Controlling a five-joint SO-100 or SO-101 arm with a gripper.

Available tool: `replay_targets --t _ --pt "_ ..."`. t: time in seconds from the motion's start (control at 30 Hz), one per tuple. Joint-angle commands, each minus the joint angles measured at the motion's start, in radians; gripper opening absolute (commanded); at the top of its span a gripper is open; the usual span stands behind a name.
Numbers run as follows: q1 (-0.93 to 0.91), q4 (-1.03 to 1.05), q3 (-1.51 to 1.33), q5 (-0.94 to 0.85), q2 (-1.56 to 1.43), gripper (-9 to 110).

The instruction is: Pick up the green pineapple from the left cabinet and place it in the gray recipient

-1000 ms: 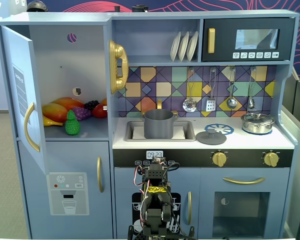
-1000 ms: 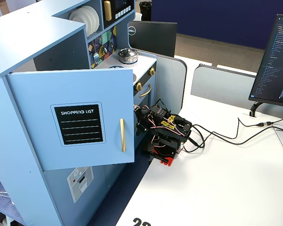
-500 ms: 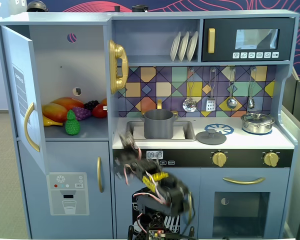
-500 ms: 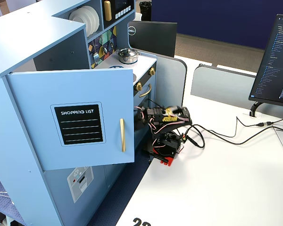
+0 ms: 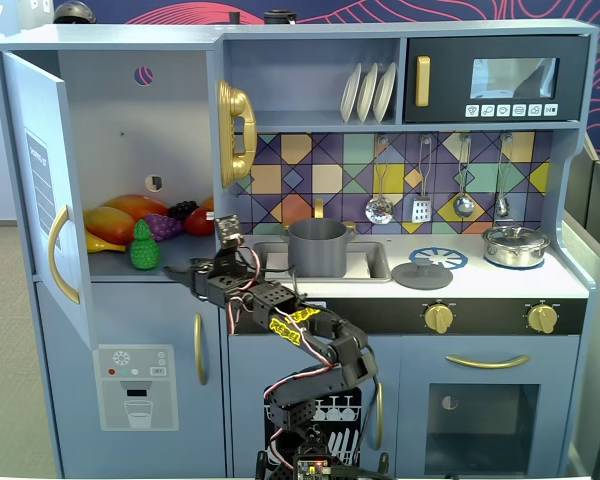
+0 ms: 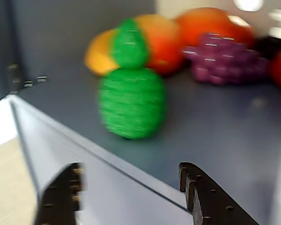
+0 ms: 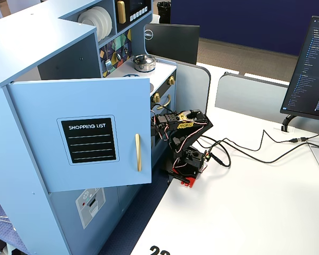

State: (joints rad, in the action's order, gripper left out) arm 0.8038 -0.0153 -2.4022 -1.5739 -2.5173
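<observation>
The left cabinet occupies the upper left of a fixed view, with its door swung open toward the left edge. The green pineapple stands upright on the cabinet shelf, near the front edge, lower centre of the compartment. Behind it lie orange and yellow fruits and a purple grape bunch.

The gripper is positioned at the shelf's front edge, just right of and below the pineapple, apart from it. In the wrist view, the gripper is open: its two black fingers sit spread at the bottom of the frame with nothing between them. The green pineapple appears at centre frame, beyond the fingers, untouched.

The gray recipient stands in the sink at centre frame, right of the cabinet. A gray lid lies on the counter to its right, and a silver lidded pot sits farther right.

In another fixed view, the arm is mounted on a white tabletop, beside the open door.
</observation>
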Motion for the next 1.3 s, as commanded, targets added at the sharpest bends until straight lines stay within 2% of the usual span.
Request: replay_targets --t 0.0,0.3,0.67,1.27 --pt "-0.005 -0.081 0.110 0.008 0.072 25" --pt "-0.038 -0.161 0.233 0.063 0.273 35" --pt "-0.051 -0.222 0.413 0.051 0.511 38" --pt "-0.032 -0.202 0.676 0.035 0.758 33"
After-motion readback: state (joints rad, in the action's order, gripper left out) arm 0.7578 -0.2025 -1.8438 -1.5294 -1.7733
